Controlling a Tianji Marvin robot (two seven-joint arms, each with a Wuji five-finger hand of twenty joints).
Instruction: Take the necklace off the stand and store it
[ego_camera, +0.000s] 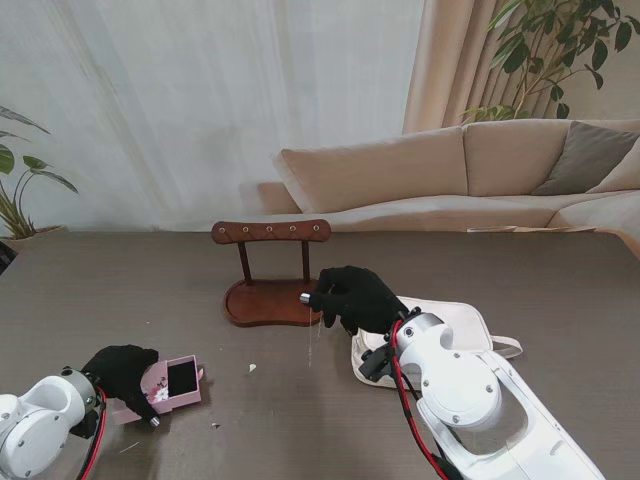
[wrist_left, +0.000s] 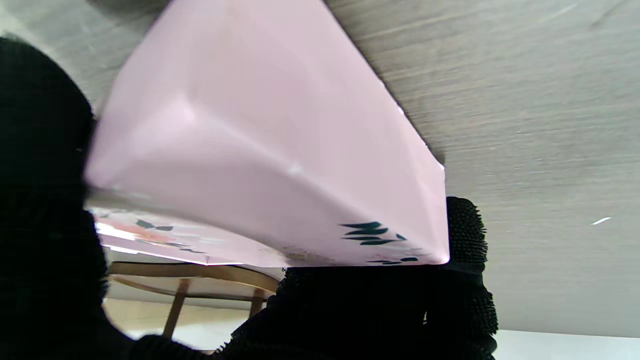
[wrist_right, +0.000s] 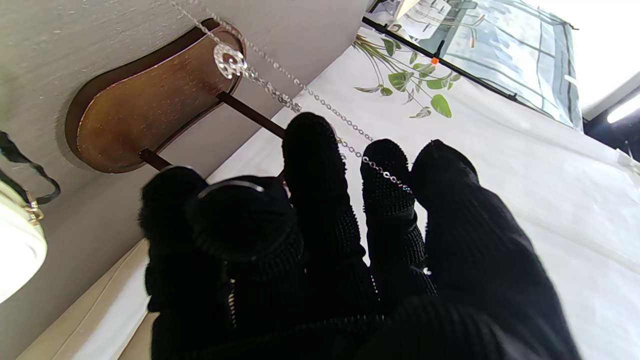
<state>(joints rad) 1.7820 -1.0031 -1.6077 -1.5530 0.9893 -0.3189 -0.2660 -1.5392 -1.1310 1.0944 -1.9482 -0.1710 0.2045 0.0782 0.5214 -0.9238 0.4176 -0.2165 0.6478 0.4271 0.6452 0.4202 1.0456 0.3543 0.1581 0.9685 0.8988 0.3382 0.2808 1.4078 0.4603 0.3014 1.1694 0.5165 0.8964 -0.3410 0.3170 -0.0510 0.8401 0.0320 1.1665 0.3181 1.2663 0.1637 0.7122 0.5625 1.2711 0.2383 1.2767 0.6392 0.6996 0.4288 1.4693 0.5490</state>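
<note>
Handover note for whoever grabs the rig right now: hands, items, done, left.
Left hand: shut on the pink box, open, near-left on the table.
Right hand: shut on the necklace, chain over its fingers, pendant dangling, beside the wooden stand.
Done: necklace appears off the stand's bar.
Left: carry it to the box, lower it in, release.
White bag lies to the right, untouched.
</note>
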